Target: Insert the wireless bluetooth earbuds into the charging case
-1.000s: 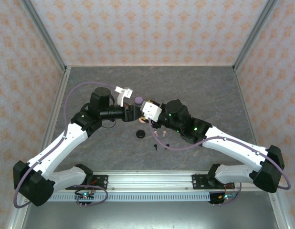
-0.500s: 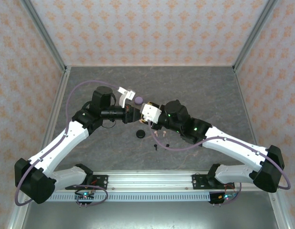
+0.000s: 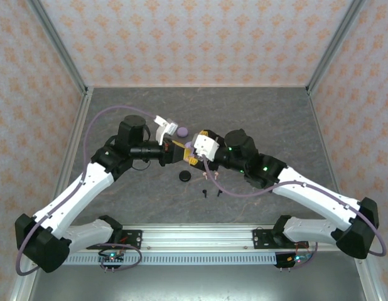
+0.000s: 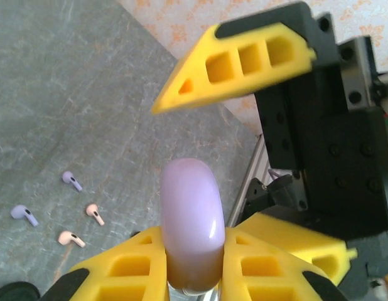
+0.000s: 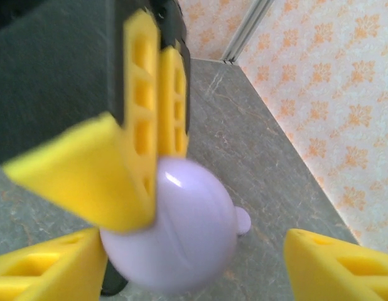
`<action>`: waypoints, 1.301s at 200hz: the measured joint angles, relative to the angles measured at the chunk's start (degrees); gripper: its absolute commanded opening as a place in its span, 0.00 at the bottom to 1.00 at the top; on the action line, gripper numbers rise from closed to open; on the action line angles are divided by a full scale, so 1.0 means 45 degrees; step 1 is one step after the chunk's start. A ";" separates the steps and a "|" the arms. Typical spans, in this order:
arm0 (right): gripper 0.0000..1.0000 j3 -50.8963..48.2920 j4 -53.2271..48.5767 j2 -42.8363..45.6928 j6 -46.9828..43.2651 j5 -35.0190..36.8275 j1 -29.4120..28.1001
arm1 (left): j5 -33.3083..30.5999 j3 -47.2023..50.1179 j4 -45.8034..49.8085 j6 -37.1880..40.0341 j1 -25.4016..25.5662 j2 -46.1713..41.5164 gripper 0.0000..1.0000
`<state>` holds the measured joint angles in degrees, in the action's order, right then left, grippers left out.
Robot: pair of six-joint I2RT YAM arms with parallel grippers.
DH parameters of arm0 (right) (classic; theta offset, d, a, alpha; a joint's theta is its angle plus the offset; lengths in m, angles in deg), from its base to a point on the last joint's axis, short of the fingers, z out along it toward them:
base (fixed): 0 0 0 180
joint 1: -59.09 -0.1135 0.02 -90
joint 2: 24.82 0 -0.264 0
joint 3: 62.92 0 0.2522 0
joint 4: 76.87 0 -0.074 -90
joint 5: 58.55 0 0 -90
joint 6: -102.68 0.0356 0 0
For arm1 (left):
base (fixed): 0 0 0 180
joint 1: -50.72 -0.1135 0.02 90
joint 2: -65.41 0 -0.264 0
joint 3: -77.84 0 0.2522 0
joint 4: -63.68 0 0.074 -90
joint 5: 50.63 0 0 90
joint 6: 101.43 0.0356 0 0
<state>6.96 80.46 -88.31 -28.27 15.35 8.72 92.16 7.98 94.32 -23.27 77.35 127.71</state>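
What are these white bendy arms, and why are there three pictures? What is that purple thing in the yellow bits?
They are two robot arms bolted to a table. One picture looks down from above. The other two come from small cameras on each wrist, so the yellow fingers look huge. The left gripper is squeezing a round lilac case, held on its edge. The right gripper is open, with its fingers spread near that case. On the grey table lie tiny earbuds: two lilac earbuds, two pink earbuds and two black earbuds. A lilac disc and a black disc lie there too.
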 measured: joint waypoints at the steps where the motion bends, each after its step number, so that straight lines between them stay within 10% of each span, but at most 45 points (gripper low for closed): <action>1: 0.81 0.0000 -0.0019 0.0019 -0.0019 -0.0029 0.0010 | -0.0019 0.0019 0.0000 0.0029 0.0000 -0.0049 0.12; 82: 0.84 0.0097 -0.2079 0.1579 0.0758 -0.3079 0.1651 | -0.0874 0.0515 0.0092 0.3546 0.0000 -0.1268 0.06; 260: 0.50 0.3313 -0.4410 -0.1598 -0.0452 -0.5994 0.1647 | -0.2506 0.0947 0.0102 0.8116 0.1253 -0.1904 0.00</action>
<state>21.87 60.61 -95.50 -30.30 -11.62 16.13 80.89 12.24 94.78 13.25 82.99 119.15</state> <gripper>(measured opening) 0.538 0.162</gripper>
